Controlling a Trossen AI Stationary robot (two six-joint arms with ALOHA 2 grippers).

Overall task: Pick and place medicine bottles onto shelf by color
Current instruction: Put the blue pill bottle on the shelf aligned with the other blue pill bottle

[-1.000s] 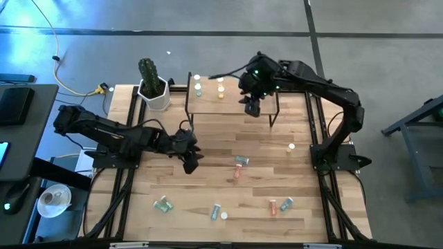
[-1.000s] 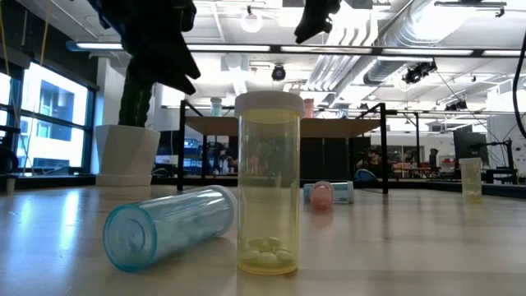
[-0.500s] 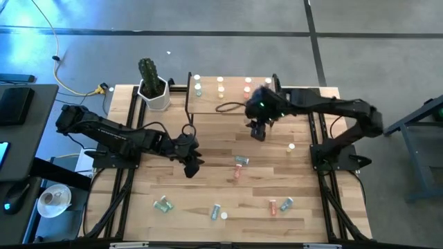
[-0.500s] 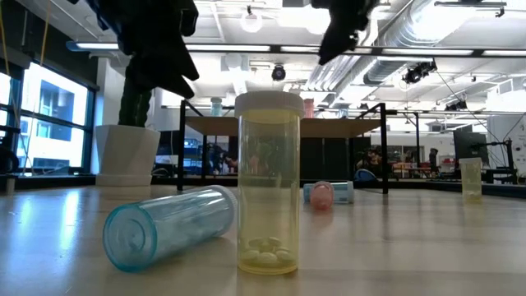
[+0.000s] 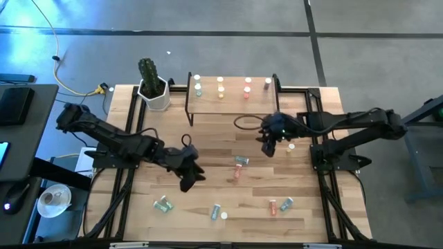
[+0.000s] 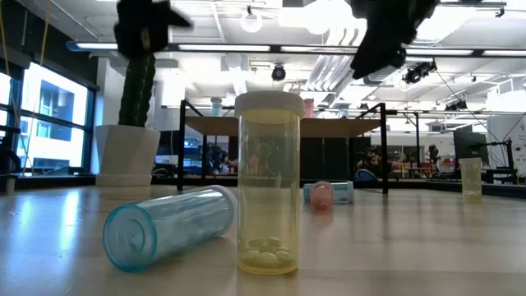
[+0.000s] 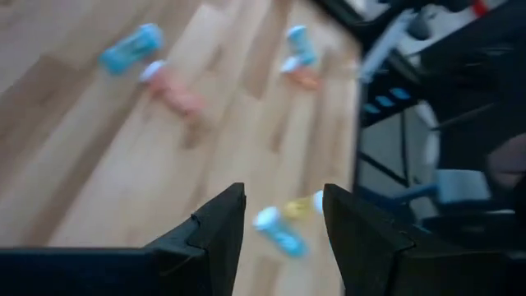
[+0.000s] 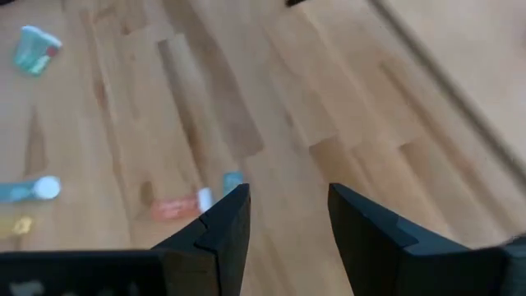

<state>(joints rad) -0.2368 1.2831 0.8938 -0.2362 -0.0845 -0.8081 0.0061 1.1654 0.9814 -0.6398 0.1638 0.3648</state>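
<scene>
Counter: light wood, both arms over it. Shelf at the far edge beside the cactus pot; four bottles stand along its back: pale, yellow, pink, one more.

Right tool hovers just in front of the shelf, fingers spread, nothing between them. Left tool hovers mid-counter, also spread and empty.

Loose bottles lie on the counter: teal bottle and pink bottle touching or nearly so, between the two tools. Others lie near the front edge: green, pale with yellow beside, pink-and-teal pair. One yellow stands just beside the right tool.

Key relation: the teal/pink pair lies on its side, toward the front and centre from the right tool, teal left-to-right, pink roughly front-to-back. The right tool looks slightly nearer; judgement only.
</scene>
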